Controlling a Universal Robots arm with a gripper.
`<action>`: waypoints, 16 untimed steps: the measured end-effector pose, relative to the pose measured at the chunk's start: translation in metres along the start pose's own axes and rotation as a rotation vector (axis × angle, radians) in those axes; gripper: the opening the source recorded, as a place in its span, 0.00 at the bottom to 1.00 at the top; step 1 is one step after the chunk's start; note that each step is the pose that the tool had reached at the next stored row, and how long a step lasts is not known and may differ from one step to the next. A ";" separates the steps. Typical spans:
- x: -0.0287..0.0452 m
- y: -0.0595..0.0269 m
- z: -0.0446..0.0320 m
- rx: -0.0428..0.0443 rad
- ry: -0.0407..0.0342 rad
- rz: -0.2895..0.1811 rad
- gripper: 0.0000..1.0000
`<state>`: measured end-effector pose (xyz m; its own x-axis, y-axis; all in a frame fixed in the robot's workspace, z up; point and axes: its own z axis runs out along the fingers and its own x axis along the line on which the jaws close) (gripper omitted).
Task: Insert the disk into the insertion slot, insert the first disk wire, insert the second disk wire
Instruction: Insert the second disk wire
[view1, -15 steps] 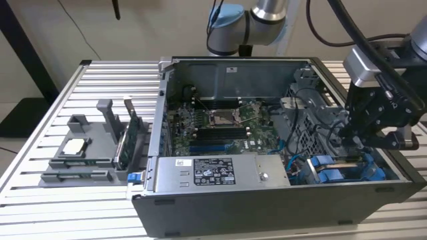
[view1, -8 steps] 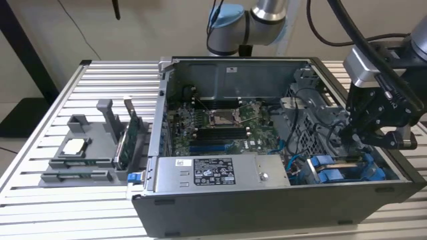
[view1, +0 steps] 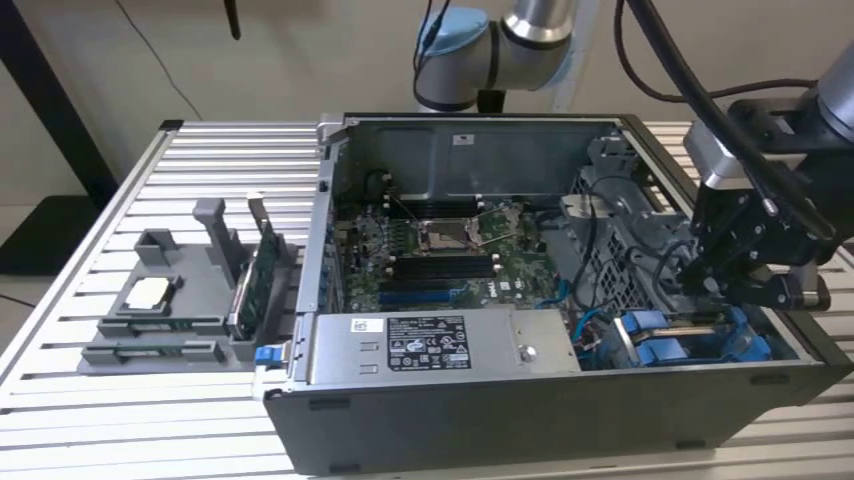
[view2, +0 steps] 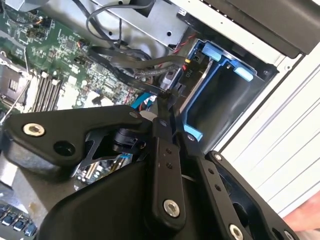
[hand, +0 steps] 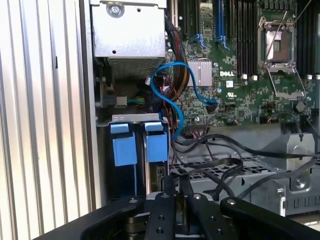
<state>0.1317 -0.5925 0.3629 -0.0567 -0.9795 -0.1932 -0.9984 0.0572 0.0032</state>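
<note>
The disk's blue carrier sits down in the drive bay at the case's corner on the exterior view's right. Its blue tabs show in the first wrist view, and its frame shows in the second; the silver body is mostly hidden. My gripper reaches into the case just above that bay. Its fingers are pinched together on the grey-black connector of a flat black disk wire, right at the carrier's edge. In the first wrist view my gripper hangs beside the nearer blue tab.
The open computer case holds a motherboard, a metal power supply and a looping blue cable. Loose black wires cross the metal cage. A grey parts holder stands on the slatted table. A hand shows outside the case.
</note>
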 end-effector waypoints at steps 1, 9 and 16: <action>0.0003 0.0001 0.0014 0.0006 0.0017 0.003 0.16; 0.0007 0.0001 0.0055 -0.0014 0.0493 0.004 0.16; -0.0032 0.0004 0.0179 -0.0022 0.0525 0.005 0.16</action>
<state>0.1317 -0.5859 0.3460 -0.0616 -0.9880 -0.1415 -0.9981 0.0613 0.0061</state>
